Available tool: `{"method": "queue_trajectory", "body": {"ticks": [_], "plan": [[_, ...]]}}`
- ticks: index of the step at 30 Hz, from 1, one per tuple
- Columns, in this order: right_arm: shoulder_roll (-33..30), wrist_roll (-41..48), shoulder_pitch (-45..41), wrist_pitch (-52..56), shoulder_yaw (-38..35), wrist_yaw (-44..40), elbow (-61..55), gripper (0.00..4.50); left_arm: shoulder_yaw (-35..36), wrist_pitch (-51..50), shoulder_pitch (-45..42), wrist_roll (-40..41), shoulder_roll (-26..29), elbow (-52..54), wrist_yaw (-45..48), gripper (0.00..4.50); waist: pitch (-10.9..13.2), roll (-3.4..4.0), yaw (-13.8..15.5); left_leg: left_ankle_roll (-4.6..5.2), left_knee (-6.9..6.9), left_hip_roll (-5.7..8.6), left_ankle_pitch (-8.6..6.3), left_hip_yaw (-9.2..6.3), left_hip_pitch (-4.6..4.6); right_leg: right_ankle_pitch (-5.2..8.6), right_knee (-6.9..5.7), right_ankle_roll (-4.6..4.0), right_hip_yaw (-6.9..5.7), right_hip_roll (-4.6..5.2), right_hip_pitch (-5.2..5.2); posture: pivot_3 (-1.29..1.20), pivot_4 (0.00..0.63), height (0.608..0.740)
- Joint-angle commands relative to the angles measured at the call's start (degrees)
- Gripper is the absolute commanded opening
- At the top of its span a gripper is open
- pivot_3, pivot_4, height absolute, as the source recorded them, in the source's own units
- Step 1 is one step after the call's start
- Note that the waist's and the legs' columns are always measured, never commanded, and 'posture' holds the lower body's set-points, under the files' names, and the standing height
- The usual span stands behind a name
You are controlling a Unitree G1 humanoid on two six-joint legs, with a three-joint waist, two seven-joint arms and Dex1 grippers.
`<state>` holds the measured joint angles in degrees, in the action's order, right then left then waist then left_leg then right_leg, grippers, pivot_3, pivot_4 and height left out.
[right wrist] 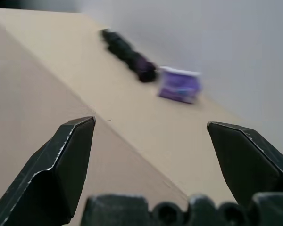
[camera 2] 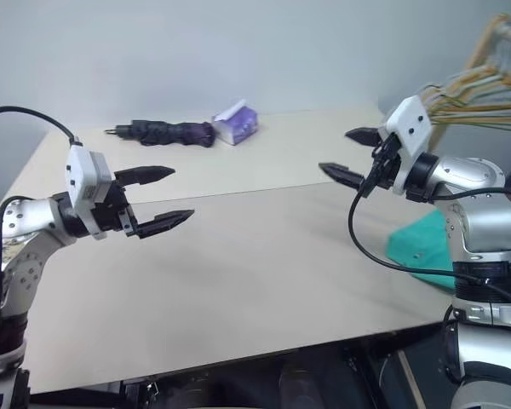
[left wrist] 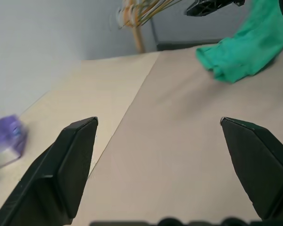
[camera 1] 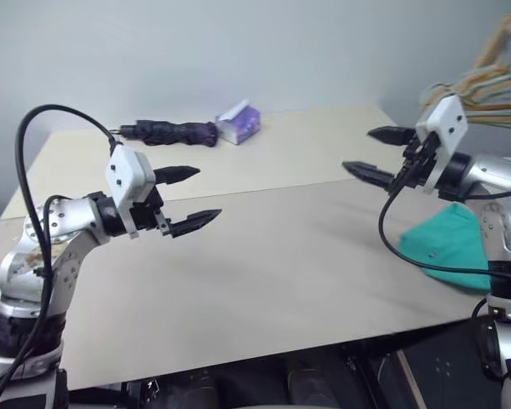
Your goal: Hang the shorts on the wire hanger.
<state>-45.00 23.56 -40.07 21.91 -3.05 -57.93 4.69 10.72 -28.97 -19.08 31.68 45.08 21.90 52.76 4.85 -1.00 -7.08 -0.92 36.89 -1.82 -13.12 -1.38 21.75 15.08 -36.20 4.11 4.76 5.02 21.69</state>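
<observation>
The teal-green shorts [camera 1: 447,243] lie bunched at the table's right edge, partly behind my right arm. My right gripper [camera 1: 356,149] hovers open above the table, up and to the left of the shorts, pointing left with nothing between its fingers. My left gripper [camera 1: 209,192] is open and empty too, held over the left part of the table and pointing right. In the left wrist view the shorts [left wrist: 240,52] lie far beyond its fingers. The wire hanger is on the rack at the far right.
A folded dark umbrella [camera 1: 166,132] and a purple tissue pack [camera 1: 238,122] lie at the back of the beige table [camera 1: 264,281]. A bundle of pale, multicoloured hangers [camera 1: 494,72] sticks out on a rack at the far right.
</observation>
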Motion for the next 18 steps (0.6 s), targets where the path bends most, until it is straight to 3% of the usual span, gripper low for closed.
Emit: {"method": "queue_trajectory", "body": {"ticks": [1,4,8,18], "plan": [[-0.29,1.44,-2.16,-1.7,1.63,-8.04,0.82,4.47,3.51,-1.27,2.81,1.37,1.58,4.69,-1.45,4.5,0.0,0.0,2.34,0.0,0.0,-0.01,0.0,0.0,0.23,-0.01,-0.04,-0.02,-0.01,0.0,0.24,0.11,0.054,0.74],[0.07,1.03,-1.96,-2.09,2.08,-10.04,1.09,4.47,4.85,-2.32,4.83,2.22,2.07,6.12,-1.72,4.5,0.0,0.0,5.8,-0.01,0.08,-0.02,0.01,0.0,0.53,-0.05,-0.15,-0.08,-0.13,0.02,0.57,0.12,0.052,0.74],[0.71,0.72,-1.36,-1.92,1.36,-9.61,0.61,4.47,5.24,-2.09,5.35,2.26,2.7,5.73,-1.61,4.5,0.0,-0.01,8.33,-0.04,0.1,-0.01,0.02,0.02,0.55,-0.08,-0.1,-0.12,-0.27,0.05,0.54,0.12,0.048,0.74],[-0.73,2.02,3.47,0.07,-1.85,-8.27,-5.53,4.47,3.37,-1.14,1.6,2.66,2.28,1.88,-0.04,4.5,-0.03,-0.02,8.87,-0.21,0.09,-0.02,0.13,-0.04,0.61,-0.11,-0.08,-0.18,-0.47,0.05,0.53,0.07,0.019,0.74]]}}
